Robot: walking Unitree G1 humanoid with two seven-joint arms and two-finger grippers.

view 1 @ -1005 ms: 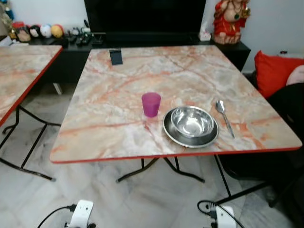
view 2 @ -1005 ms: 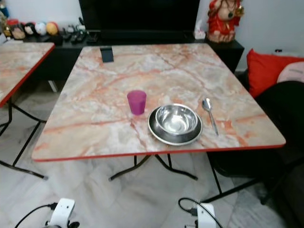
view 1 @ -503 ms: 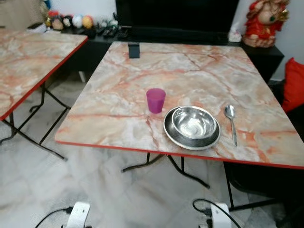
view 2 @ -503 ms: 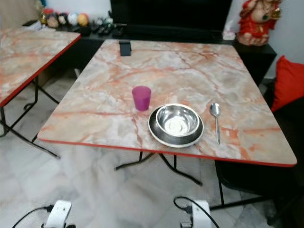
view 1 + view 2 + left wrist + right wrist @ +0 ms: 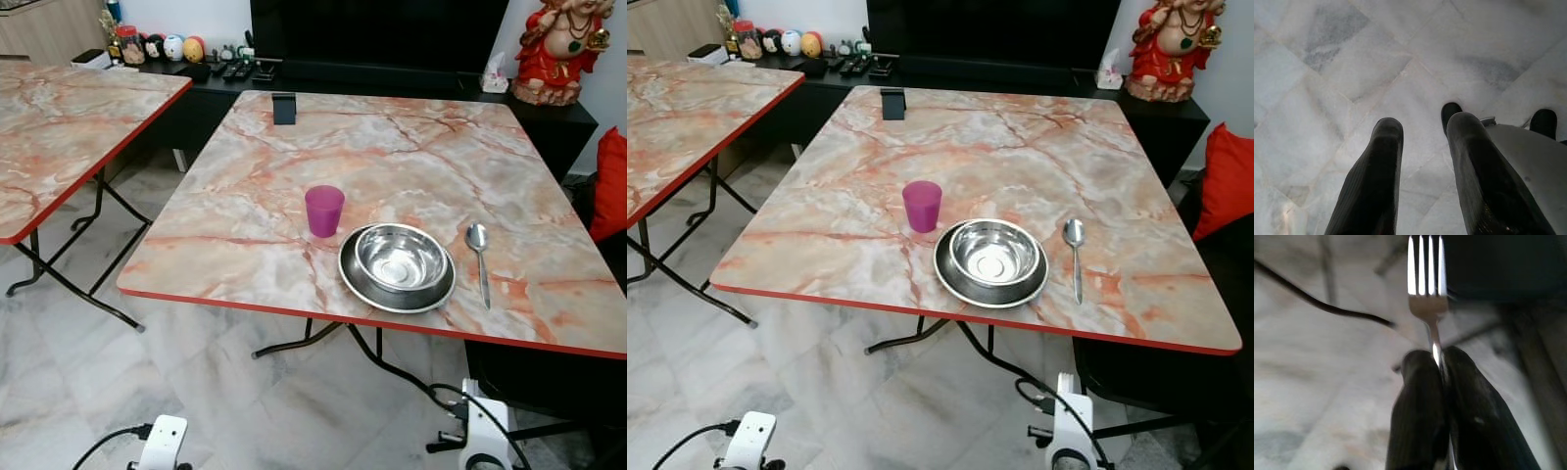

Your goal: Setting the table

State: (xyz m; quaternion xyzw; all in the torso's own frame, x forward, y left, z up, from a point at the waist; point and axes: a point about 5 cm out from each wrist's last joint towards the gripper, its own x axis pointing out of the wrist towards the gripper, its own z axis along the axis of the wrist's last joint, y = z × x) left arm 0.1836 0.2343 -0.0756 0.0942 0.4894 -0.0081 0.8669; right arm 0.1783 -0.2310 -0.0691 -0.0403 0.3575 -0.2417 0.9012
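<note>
left pincer (image 5: 1420, 161) hanging idle over the floor, fingers parted, gripping nothing | cup (image 5: 324, 211), bowl on plate (image 5: 397, 267), spoon (image 5: 478, 258) sitting on desk (image 5: 245, 186), unmoved | camera swinging left since a second ago | right pincer (image 5: 1440, 382) clamping fork (image 5: 1426, 289) below desk height, still undelivered

Glossy metal bowl (image 5: 399, 258), marbled table (image 5: 411, 166)

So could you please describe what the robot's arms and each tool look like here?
The left tool has two long, rounded black fingers with a finely ribbed, matte surface. The right tool has the same long black fingers, slightly glossy. In the eye views, the left arm and the right arm end in white casings, each with a black cable looping from it.
</note>
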